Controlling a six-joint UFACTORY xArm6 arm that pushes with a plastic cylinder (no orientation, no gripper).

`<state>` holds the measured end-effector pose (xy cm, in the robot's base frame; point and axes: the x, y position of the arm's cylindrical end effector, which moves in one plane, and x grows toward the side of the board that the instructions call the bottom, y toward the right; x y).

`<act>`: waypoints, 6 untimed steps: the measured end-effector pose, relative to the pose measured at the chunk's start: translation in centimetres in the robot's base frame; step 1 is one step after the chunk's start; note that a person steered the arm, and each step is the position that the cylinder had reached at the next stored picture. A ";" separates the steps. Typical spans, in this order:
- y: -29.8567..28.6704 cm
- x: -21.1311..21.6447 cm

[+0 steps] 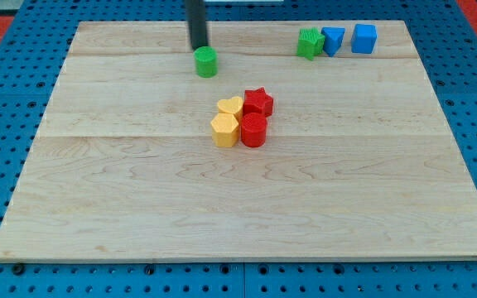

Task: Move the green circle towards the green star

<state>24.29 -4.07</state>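
Green circle [206,62]: short round cyl., upright, my tip [199,46] touching its top-left.

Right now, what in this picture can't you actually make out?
- My tip: whether it touches the green circle just below; too close to tell.
- Rod's upper part: cut off by the view's top.

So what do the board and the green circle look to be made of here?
The board looks like pale wood, matte: joined planks with visible grain lines and seams. The green circle looks like solid-coloured plastic or painted wood, uniform green with a slightly lighter top; the picture leaves that open. My tip sits just at its upper-left edge, seemingly touching.
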 end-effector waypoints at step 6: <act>10.7 1.0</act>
